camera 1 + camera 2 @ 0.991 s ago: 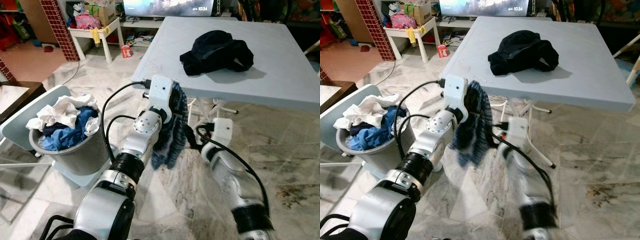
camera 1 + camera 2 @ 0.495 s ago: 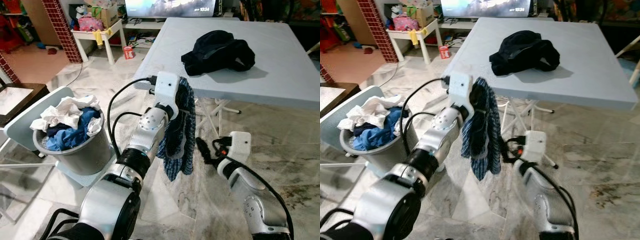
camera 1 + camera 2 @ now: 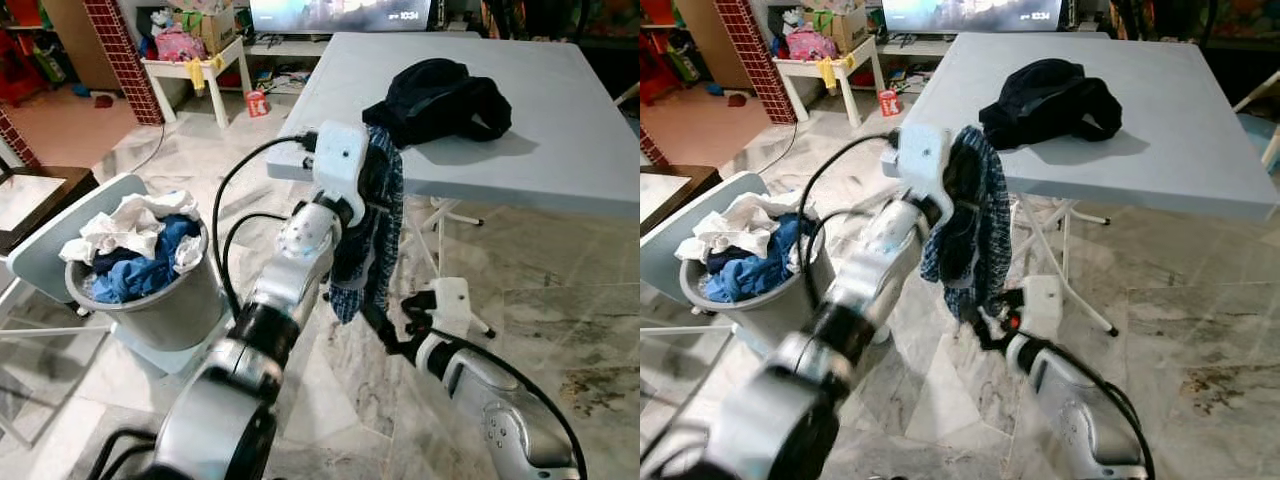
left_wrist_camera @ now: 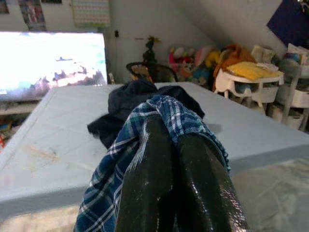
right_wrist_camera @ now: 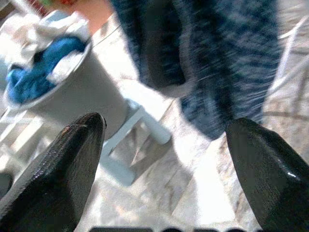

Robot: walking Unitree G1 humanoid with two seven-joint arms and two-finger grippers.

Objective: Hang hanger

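We have lifted the checked cloth [image 3: 375, 235] higher, up to the table [image 3: 560, 130] edge, pinched tight in our left gripper [image 4: 176, 145]. Our right gripper [image 5: 169, 159], spread wide, has come in under it at six o'clock. We see no hanger.

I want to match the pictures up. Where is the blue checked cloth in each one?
Left eye view: checked cloth hangs at centre, from the left gripper.
Right eye view: centre.
Left wrist view: draped over the shut fingers.
Right wrist view: blurred, ahead of the open fingers.
Shared landmark: grey table.
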